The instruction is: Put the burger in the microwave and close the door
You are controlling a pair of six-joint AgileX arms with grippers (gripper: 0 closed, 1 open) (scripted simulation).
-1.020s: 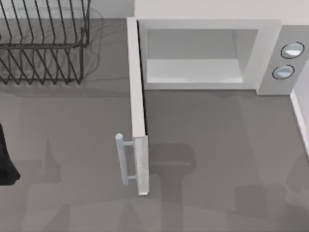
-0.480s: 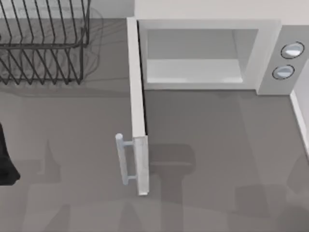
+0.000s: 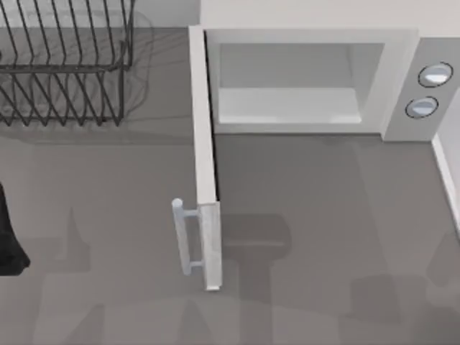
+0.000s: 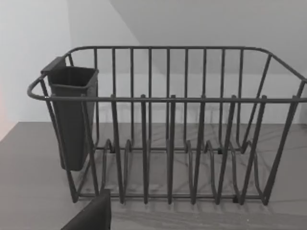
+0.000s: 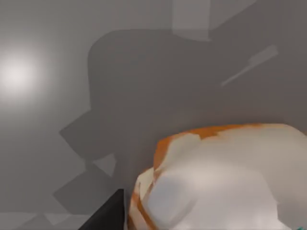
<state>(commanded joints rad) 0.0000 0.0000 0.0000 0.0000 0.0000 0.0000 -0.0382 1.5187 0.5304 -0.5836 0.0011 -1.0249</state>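
Close under the right wrist camera sits the burger point(image 5: 216, 177), probably light and squashy, best pinched gently across its bun sides. Whether either gripper is spread or closed cannot be told. The microwave point(image 3: 316, 79) door point(image 3: 205, 165) stands open.

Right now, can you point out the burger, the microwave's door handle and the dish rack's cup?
burger point(image 5: 216, 177): right wrist view, on its pale upper surface.
door handle point(image 3: 180, 237): top view, mid-length of the bar.
dish rack cup point(image 4: 73, 115): left wrist view, on its dark front face.
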